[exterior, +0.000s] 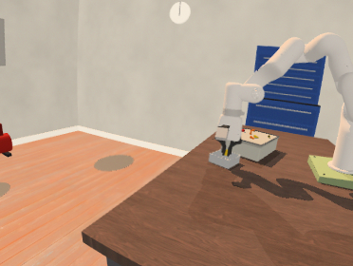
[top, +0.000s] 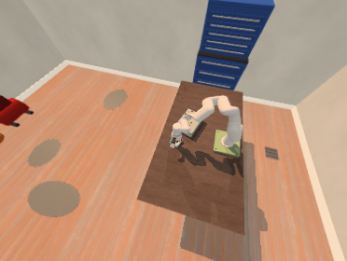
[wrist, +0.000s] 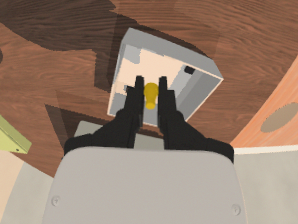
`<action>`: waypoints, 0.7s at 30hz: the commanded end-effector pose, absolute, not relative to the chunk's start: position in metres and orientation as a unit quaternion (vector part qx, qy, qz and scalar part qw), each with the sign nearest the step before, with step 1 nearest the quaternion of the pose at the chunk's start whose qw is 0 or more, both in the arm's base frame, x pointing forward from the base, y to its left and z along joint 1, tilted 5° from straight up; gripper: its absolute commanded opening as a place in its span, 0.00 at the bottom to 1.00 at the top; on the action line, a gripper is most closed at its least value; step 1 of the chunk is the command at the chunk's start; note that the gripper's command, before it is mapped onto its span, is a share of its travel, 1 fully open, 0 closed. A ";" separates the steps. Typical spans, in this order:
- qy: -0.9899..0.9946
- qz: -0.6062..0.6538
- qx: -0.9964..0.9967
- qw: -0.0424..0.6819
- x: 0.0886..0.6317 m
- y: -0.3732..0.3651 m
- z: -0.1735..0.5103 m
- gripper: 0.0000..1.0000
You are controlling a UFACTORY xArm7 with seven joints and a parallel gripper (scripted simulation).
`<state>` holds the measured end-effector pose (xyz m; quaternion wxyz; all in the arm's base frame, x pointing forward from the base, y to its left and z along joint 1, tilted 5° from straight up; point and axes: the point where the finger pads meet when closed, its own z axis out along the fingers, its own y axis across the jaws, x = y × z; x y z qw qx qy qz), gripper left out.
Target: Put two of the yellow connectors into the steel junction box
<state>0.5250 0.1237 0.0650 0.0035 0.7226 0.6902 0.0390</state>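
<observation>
My gripper (wrist: pixel 151 87) is shut on a yellow connector (wrist: pixel 152 94) and holds it right over the open steel junction box (wrist: pixel 164 78). In the exterior view the fingers (exterior: pixel 226 151) reach down to the box's rim (exterior: pixel 225 159). The box's floor looks empty in the wrist view. The tool case (exterior: pixel 256 142) stands just behind the box, with several small red, orange and yellow connectors (exterior: pixel 252 136) loose on its lid. In the top view the gripper (top: pixel 175 141) is at the table's left edge, beside the case (top: pixel 193 122).
The arm's green base plate (exterior: pixel 329 171) is at the right on the table. A blue drawer cabinet (exterior: pixel 287 97) stands behind the table. The table's left edge is close to the box.
</observation>
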 end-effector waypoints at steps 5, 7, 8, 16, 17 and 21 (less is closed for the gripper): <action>0.689 0.042 0.723 0.008 0.534 0.125 0.033 0.02; 0.689 0.042 0.723 0.008 0.534 0.125 0.033 0.02; 0.689 0.042 0.723 0.008 0.534 0.125 0.033 0.02; 0.689 0.042 0.723 0.008 0.534 0.125 0.033 0.29; 0.689 0.042 0.723 0.008 0.534 0.125 0.033 0.29; 0.689 0.042 0.723 0.008 0.534 0.125 0.033 0.29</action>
